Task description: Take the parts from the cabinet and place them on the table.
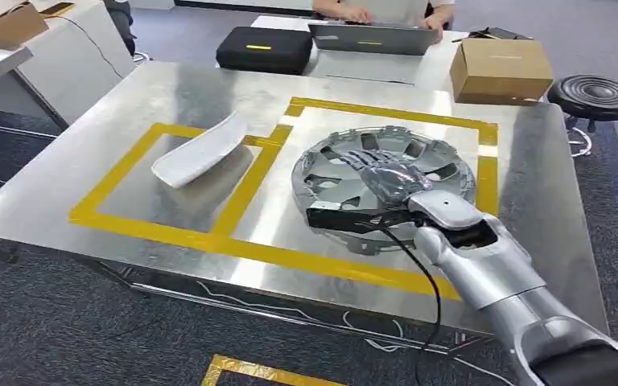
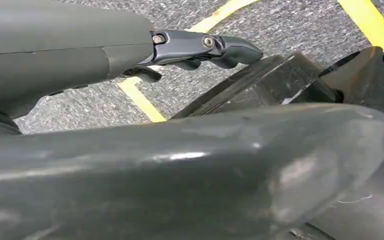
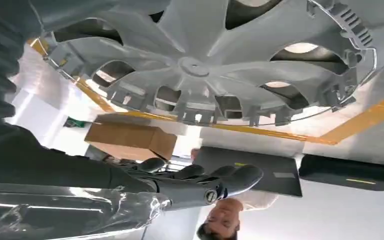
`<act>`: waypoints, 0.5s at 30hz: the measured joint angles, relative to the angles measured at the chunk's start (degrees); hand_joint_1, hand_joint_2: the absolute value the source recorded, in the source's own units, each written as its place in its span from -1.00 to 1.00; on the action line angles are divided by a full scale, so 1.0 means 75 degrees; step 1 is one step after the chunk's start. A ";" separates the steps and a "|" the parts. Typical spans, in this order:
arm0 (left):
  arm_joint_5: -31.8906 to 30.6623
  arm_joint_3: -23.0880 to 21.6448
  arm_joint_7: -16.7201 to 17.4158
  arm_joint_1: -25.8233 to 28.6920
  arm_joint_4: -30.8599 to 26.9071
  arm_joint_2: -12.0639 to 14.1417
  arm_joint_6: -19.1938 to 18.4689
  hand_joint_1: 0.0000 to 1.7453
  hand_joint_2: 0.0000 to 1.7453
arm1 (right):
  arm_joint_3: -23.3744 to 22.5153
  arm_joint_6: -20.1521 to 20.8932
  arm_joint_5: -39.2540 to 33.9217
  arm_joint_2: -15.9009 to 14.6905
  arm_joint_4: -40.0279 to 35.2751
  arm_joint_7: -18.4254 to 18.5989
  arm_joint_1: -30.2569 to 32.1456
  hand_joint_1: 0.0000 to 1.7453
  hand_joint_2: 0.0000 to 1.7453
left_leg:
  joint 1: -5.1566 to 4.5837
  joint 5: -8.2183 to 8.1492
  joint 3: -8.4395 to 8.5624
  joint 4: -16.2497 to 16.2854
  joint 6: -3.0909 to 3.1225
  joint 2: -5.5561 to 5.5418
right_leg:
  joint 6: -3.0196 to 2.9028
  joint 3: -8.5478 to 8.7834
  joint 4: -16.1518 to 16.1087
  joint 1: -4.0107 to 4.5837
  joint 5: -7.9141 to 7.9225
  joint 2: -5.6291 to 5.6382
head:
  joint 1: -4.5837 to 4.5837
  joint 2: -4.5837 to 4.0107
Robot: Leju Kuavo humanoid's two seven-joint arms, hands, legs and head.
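Observation:
A grey wheel cover [image 1: 339,186] lies flat on the steel table [image 1: 169,88], inside the right yellow-taped square. My right hand [image 1: 386,171] hovers over its middle with fingers stretched out and nothing in them. The right wrist view shows those fingers [image 3: 215,180] clear of the wheel cover [image 3: 195,65]. A white curved part [image 1: 201,149] rests in the left taped rectangle. My left hand [image 2: 170,165] hangs above the grey floor, its dark fingers [image 2: 205,46] extended and holding nothing.
Beyond the table stand a cardboard box [image 1: 500,70], a black case [image 1: 264,48] and a laptop [image 1: 372,36] with a person [image 1: 370,10] sitting at it. A black stool [image 1: 594,96] is at the far right. Yellow tape [image 1: 257,371] marks the floor by the table's near edge.

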 joint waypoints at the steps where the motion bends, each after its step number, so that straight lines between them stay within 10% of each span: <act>1: -0.0014 0.0011 -0.0015 0.0006 0.0000 0.0000 0.0000 -1.00 -1.00 | 0.0012 -0.0012 0.0000 0.0000 0.0020 0.0000 -0.0015 -1.00 1.00 | 0.0000 0.0000 0.0000 0.0000 0.0000 0.0000 | 0.0000 0.0001 0.0000 0.0000 0.0000 0.0000 | 0.0003 0.0000; 8: -0.0181 0.0125 -0.0257 0.0082 0.0000 0.0003 0.0225 -1.00 -1.00 | 0.0058 -0.0128 0.0003 -0.0143 0.0038 0.0161 -0.0031 -1.00 1.00 | -0.0003 0.0000 0.0006 0.0001 0.0000 -0.0001 | 0.0000 0.0001 -0.0007 0.0003 0.0000 0.0000 | 0.0003 0.0000; 12: -0.0799 0.0128 -0.0588 0.0343 0.0000 -0.0134 0.2133 -1.00 -1.00 | -0.0345 0.0114 0.0105 -0.0936 -0.0925 0.0790 0.0352 -1.00 1.00 | -0.0004 -0.0002 0.0012 0.0002 0.0004 -0.0003 | 0.0002 0.0015 -0.0032 0.0009 0.0001 -0.0008 | -0.0003 0.0000; 15: -0.0796 0.0131 -0.0489 0.0386 0.0000 -0.0216 0.2433 -1.00 -1.00 | -0.0993 0.0382 0.0288 -0.1524 -0.1765 0.0749 0.0865 -1.00 1.00 | -0.0001 -0.0005 0.0002 0.0001 0.0008 -0.0017 | 0.0018 0.0026 -0.0044 0.0005 0.0011 -0.0017 | 0.0009 0.0000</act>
